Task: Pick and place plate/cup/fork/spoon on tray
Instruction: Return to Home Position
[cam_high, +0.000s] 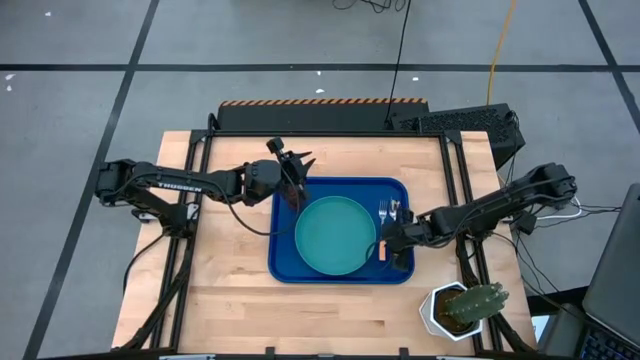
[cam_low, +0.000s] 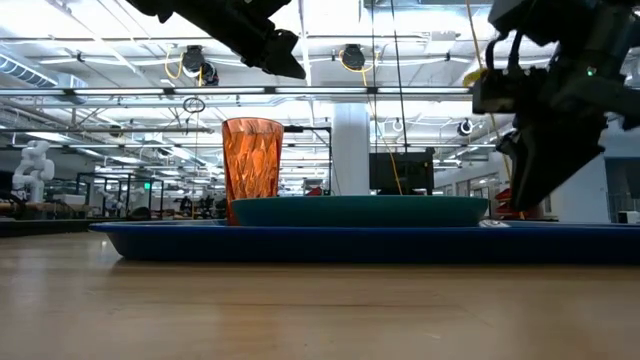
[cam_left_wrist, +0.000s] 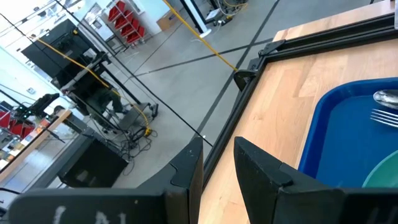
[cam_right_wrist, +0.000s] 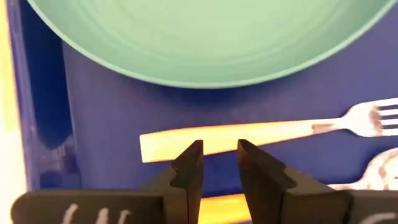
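Nearest the bench's (cam_high: 230, 300) front edge, off to my right, a white pot with a cactus (cam_high: 460, 308) stands on the bare wood, apart from the tray (cam_right_wrist: 99, 124).

Next comes my right end effector (cam_right_wrist: 219, 144). It hangs low over the right side of the tray, directly above the fork's (cam_right_wrist: 280, 129) orange handle. Its fingers are only a narrow slit apart and grip nothing. The spoon (cam_left_wrist: 387, 98) lies just beside the fork, between it and the tray rim. The plate (cam_right_wrist: 211, 43) fills the middle of the tray.

Farther back, the cup (cam_low: 252, 165) stands upright on the tray's far left part, beside the plate. My left end effector (cam_left_wrist: 219, 142) is above that corner, well clear of the cup's rim in the low view. It points out past the bench edge, fingers close together with a small gap, and is empty too.

All four things sit on the tray, so I judge only the retreat is left, and the risk lies there. If my right arm pulls back sideways before lifting, a fingertip could catch the fork handle. That would skew the fork or push the spoon against the rim. If my left arm dips as it swings home, it could clip the cup and topple it onto the plate.
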